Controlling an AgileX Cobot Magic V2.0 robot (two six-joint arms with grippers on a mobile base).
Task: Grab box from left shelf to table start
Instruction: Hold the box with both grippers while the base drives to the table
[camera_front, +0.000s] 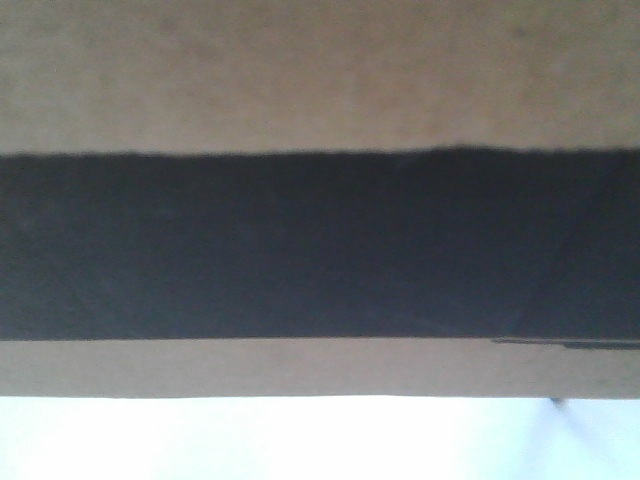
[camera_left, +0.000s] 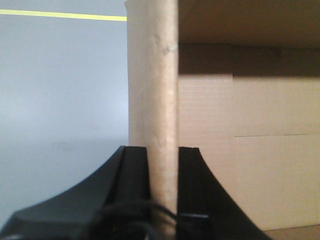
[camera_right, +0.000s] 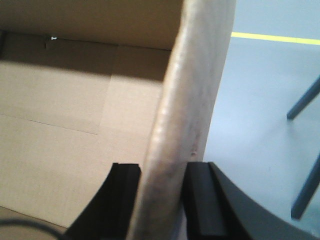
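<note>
The brown cardboard box fills the front view at very close range, its black printed band running across the middle. In the left wrist view my left gripper is shut on the box's left wall edge, one black finger outside and one inside the open box. Over in the right wrist view my right gripper is shut on the box's right wall edge in the same way. The box's bare inside shows in both wrist views. The left shelf is out of view.
Grey floor with a yellow tape line lies beyond the box on the left. On the right, dark metal legs stand on the grey floor beside another stretch of yellow line. A white surface shows below the box.
</note>
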